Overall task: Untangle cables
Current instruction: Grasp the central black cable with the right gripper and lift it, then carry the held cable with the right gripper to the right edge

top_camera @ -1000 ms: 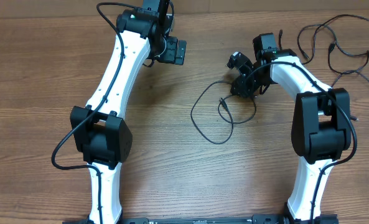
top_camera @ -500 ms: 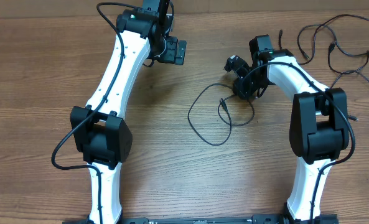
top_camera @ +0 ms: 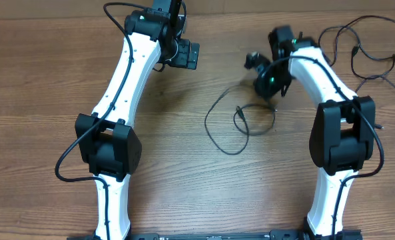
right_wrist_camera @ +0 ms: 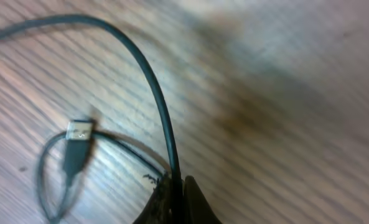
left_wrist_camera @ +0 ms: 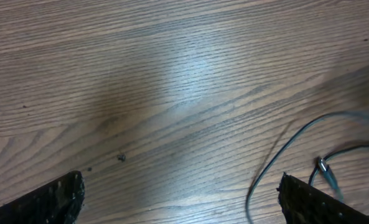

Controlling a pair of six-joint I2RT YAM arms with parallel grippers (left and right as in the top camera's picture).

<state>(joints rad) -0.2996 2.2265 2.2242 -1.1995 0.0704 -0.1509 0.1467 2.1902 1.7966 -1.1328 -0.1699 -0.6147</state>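
On the wooden tabletop (top_camera: 37,80), nearest the arms' bases, a thin black cable (right_wrist_camera: 153,81) lay in a loose loop, its silver-tipped plug (right_wrist_camera: 78,140) inside. Just beyond, the right hand (top_camera: 267,81) was clenched on that cable. Farther off, the left hand (top_camera: 186,55) hung released, and more black cables (top_camera: 355,51) sprawled far right.

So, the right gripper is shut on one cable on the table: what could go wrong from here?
The right gripper pinches the cable only at its fingertips; a pull might slip it free.
The plug lies inside the cable's loop, so lifting could tighten a knot.
The left gripper is open and away, so nothing pins the slack.
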